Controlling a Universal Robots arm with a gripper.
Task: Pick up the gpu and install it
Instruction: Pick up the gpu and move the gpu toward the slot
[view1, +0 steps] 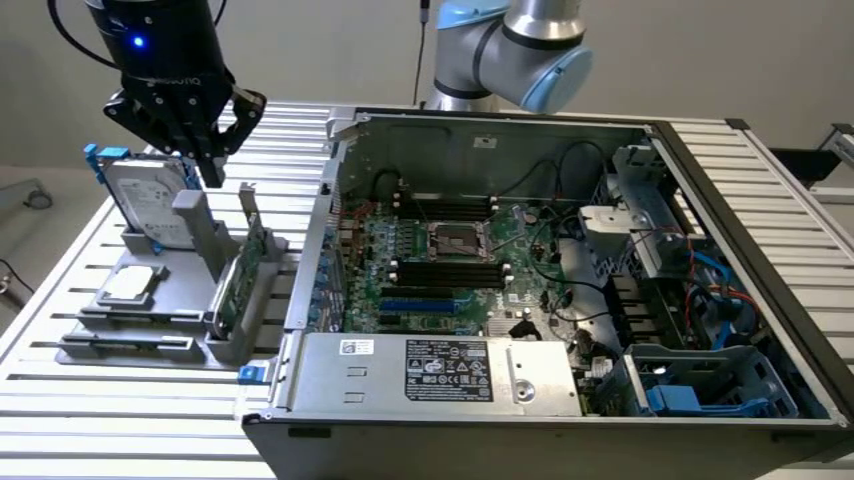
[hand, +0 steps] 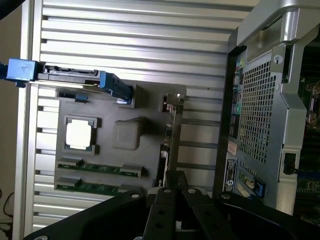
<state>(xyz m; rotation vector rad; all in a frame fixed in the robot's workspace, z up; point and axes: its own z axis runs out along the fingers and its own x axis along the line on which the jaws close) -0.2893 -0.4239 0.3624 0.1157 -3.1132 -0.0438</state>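
Note:
The gpu (view1: 238, 275) stands on edge in a grey parts holder (view1: 187, 345) on the slatted table, green board showing and its silver bracket at the upper end. In the wrist view the gpu (hand: 168, 142) appears edge-on as a thin strip. My gripper (view1: 214, 170) hangs in the air above the holder, higher than the card and away from its bracket end. Its black fingers (hand: 165, 192) are shut together with nothing between them, lined up over the card's other end.
A silver hard drive (view1: 140, 200) with blue rails stands in the holder beside the gpu, with a square processor chip (hand: 80, 134) and two memory sticks (hand: 95, 167) lying flat. The open computer case (view1: 334, 130) with its motherboard (view1: 441, 250) lies at the exterior view's right of the holder.

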